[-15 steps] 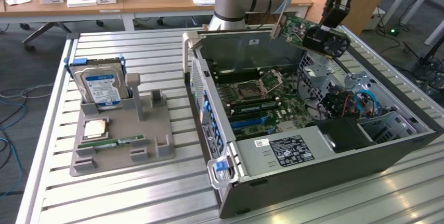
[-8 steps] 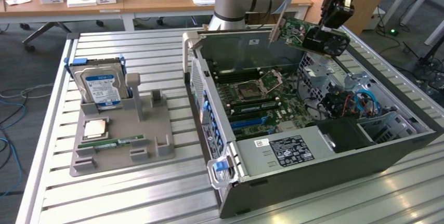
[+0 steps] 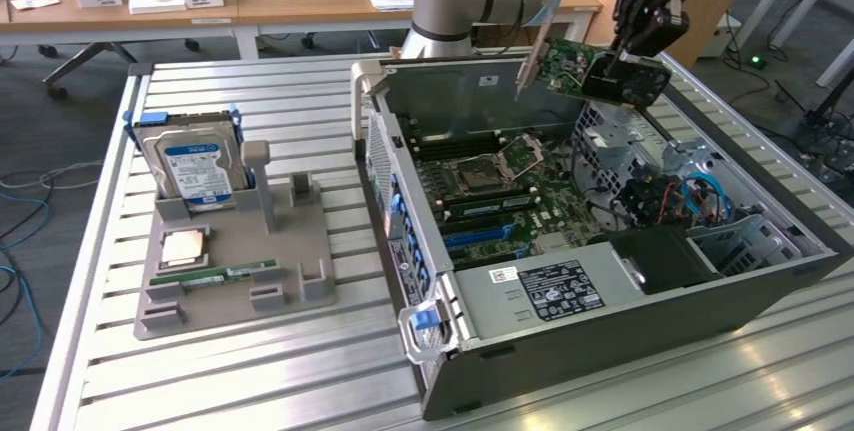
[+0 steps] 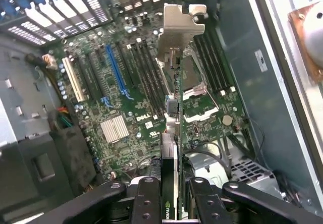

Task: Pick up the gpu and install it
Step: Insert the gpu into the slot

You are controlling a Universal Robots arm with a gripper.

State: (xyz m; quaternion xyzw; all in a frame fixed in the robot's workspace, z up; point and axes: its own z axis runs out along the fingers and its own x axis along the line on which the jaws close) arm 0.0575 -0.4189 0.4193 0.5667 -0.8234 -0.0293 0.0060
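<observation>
Above the far end of the open computer case (image 3: pixel 574 341), the hand (image 3: pixel 625 51) is clamped on the gpu (image 3: pixel 577 61), which hangs in the air clear of the motherboard (image 3: pixel 527 213). In the wrist view its two dark fingers (image 4: pixel 149 204) press on either face of the gpu, seen edge-on, with the pale bracket (image 4: pixel 181 24) at the end away from them; the fingers' roots are cut off by the frame. Beneath, that view gives one long blue slot (image 4: pixel 117 67) and one white slot (image 4: pixel 74 80). Well apart, at the exterior view's left, a grey tray (image 3: pixel 227 306) on the slatted surface (image 3: pixel 267 381) holds one hard drive (image 3: pixel 200 166), one processor chip (image 3: pixel 183 248) and one memory stick (image 3: pixel 214 276).
</observation>
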